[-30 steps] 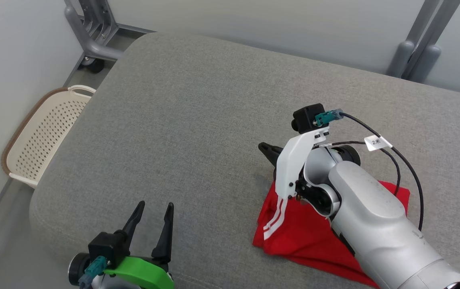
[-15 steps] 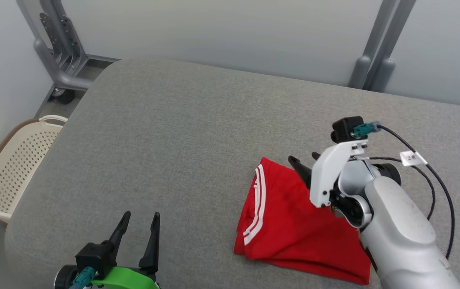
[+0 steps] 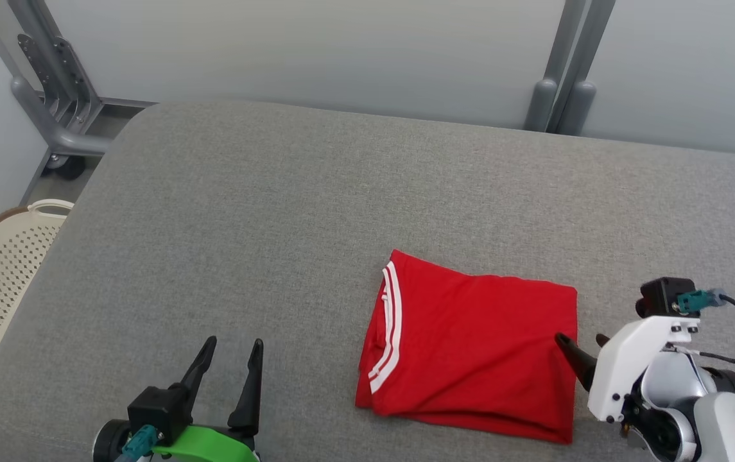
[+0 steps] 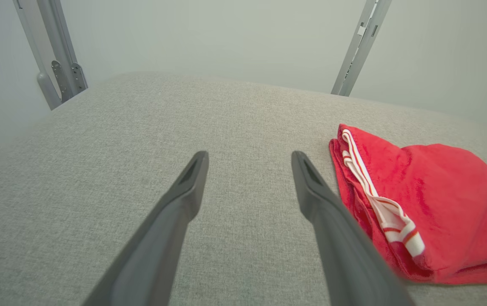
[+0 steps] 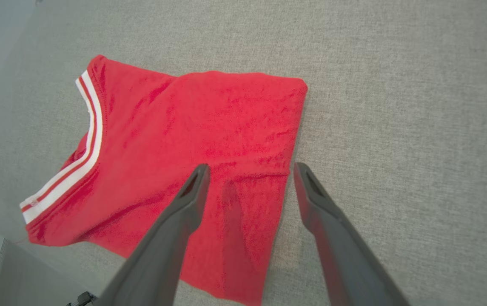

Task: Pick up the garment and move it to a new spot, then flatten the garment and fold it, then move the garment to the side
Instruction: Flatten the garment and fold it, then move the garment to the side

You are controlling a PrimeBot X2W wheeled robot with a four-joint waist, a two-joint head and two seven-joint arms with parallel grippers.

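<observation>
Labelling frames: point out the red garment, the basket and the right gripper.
red garment (image 3: 476, 353), head view, middle of folded cloth
basket (image 3: 1, 282), head view, perforated wall
right gripper (image 3: 580, 338), head view, midway between fingertips

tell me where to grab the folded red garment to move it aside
Probably the right edge of the red garment, coming from the right with the open right gripper. It lies flat and folded, layers stacked, and that gripper straddles this edge.

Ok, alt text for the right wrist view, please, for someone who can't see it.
A folded red garment with white-striped trim on its left lies flat on a grey padded surface. The right gripper is open, its dark fingers straddling the garment's right edge, holding nothing.
</observation>
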